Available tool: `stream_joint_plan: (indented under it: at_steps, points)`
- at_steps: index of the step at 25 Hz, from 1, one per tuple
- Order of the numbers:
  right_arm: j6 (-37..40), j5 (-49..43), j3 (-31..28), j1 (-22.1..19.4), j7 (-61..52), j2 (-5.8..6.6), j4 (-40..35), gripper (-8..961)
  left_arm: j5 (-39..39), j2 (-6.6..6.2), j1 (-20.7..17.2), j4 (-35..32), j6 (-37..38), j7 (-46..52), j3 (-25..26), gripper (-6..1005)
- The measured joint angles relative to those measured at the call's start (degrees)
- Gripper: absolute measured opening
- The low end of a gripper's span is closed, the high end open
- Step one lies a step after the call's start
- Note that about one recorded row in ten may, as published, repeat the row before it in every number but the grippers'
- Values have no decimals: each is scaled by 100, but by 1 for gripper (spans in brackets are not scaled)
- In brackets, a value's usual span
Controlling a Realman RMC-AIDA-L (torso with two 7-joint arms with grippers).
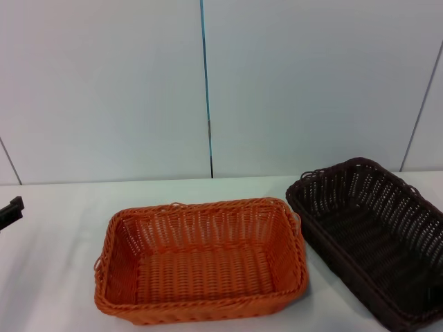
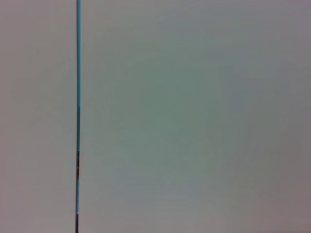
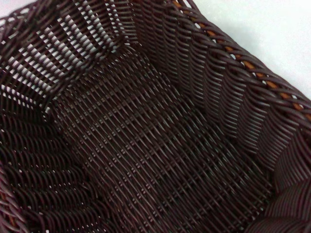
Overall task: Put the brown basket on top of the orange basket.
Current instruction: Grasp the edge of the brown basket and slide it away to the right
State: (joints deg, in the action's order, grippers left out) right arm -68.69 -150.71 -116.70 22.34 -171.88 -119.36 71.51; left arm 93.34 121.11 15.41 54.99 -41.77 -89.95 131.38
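Observation:
The orange basket (image 1: 201,259) sits empty on the white table, in the middle of the head view. The brown basket (image 1: 374,238) lies just to its right, angled, with its near end running off the frame; the two rims are close together. The right wrist view looks closely into the brown basket's (image 3: 146,141) woven inside, so my right gripper is just above it, but no fingers show. A dark piece of my left gripper (image 1: 11,211) pokes in at the table's far left, well away from both baskets. The left wrist view shows only the wall.
The white table (image 1: 55,277) meets a pale panelled wall (image 1: 138,83) close behind the baskets. A blue seam (image 1: 205,83) runs down the wall; it also shows in the left wrist view (image 2: 77,97).

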Motion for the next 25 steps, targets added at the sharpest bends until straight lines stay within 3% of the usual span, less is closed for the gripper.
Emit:
stream_joint_plan:
  at_steps: [5, 10, 25]
  points:
    - [-16, 81, -11, -116, -2, -1, 61, 722, 0, 0, -20, 7, -65, 48, 9, 905]
    - [20, 138, -13, -228, -2, 9, 141, 548, 0, 6, -41, 17, -115, 54, 12, 905]
    - [184, 72, -150, -790, 7, 42, 661, 399, -1, 29, -35, 20, -220, 149, 20, 906]
